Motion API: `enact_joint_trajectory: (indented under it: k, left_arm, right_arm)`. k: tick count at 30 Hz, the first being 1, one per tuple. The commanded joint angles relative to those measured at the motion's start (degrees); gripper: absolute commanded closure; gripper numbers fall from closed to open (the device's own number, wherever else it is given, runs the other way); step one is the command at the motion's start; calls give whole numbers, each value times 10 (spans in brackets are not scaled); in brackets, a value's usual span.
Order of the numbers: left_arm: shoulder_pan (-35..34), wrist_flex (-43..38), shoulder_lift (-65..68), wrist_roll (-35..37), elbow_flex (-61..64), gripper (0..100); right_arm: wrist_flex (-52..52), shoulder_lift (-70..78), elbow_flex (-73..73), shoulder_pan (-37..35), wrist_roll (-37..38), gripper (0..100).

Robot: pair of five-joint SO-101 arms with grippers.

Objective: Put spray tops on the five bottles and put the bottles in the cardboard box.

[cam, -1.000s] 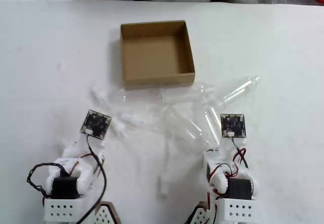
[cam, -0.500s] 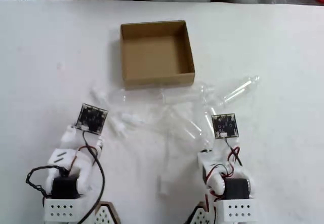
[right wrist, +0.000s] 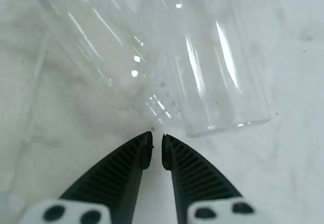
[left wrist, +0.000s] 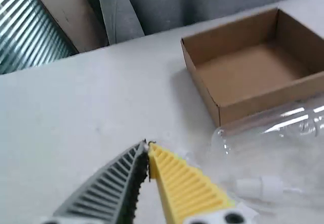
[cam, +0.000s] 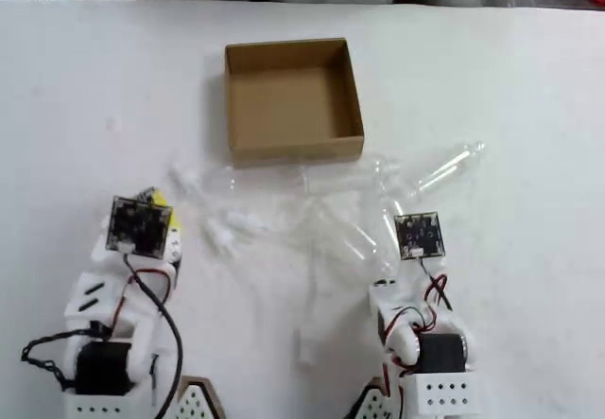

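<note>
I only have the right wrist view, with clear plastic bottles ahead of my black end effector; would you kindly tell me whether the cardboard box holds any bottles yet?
Observer: No; in the high view the open brown cardboard box holds no bottles.
Operator: Thank you. Where is the left end effector?
Observer: The grey-and-yellow left end effector is shut, above a bare part of the white table.
Operator: Are any spray tops lying loose?
Observer: Yes, a white plastic spray top lies beside a clear plastic bottle near the box.
</note>
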Motion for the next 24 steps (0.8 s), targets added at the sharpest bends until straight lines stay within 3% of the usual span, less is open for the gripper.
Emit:
enact_joint_trajectory:
  k: [1, 11, 16, 24]
  left_arm:
    - [6, 2, 111, 14, -114, 976]
    - [25, -13, 483, 197, -369, 959]
    - [80, -46, 600, 245, -433, 828]
    - [99, -76, 881, 265, -623, 831]
  right_arm:
    - [3, -6, 4, -6, 5, 982]
    - [3, -6, 4, -3, 3, 982]
    - [3, -6, 4, -4, 4, 982]
    - [3, -6, 4, -6, 5, 982]
